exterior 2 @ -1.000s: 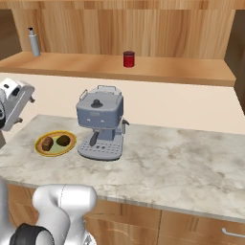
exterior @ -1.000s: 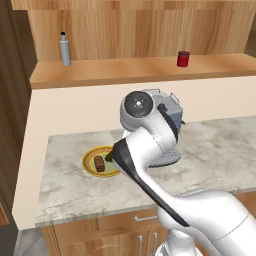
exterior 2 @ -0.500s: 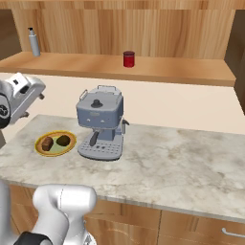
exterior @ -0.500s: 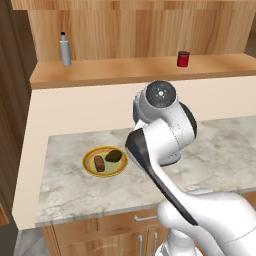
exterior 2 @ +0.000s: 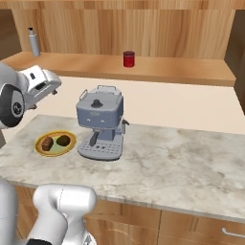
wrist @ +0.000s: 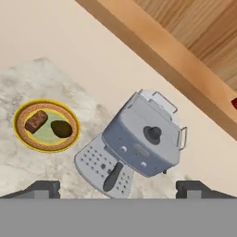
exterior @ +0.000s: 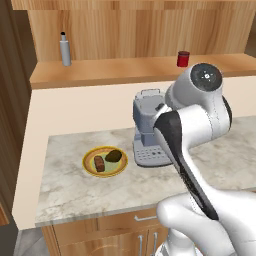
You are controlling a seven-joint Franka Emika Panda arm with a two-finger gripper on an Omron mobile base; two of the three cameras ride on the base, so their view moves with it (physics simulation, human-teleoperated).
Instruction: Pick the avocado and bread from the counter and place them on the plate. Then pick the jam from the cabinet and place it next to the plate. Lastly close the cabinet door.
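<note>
The plate (exterior: pixel 86 161) (exterior 2: pixel 54 153) (wrist: pixel 19 135) lies on the counter (exterior: pixel 70 187), left of the coffee machine. The bread (exterior: pixel 99 163) (exterior 2: pixel 47 142) (wrist: pixel 36 121) and the avocado (exterior: pixel 115 155) (exterior 2: pixel 63 140) (wrist: pixel 62 128) rest side by side on it. The jam (exterior: pixel 183 58) (exterior 2: pixel 128 59), a red jar, stands on the open cabinet's shelf (exterior: pixel 125 71). My gripper (wrist: pixel 118 188) hangs open and empty high above the coffee machine, with the plate off to its left. In the right base view the hand (exterior 2: pixel 42 83) hovers above the plate's side of the counter.
A grey coffee machine (exterior: pixel 147 135) (exterior 2: pixel 101 123) (wrist: pixel 141 141) stands on the counter right of the plate. A grey bottle (exterior: pixel 65 50) (exterior 2: pixel 34 43) stands at the shelf's left end. A dark tall wood panel (exterior: pixel 11 100) borders the counter on the left.
The arm has swung up and to the right, away from the plate and over the coffee machine. The jaws stayed open; bread and avocado have not moved.
</note>
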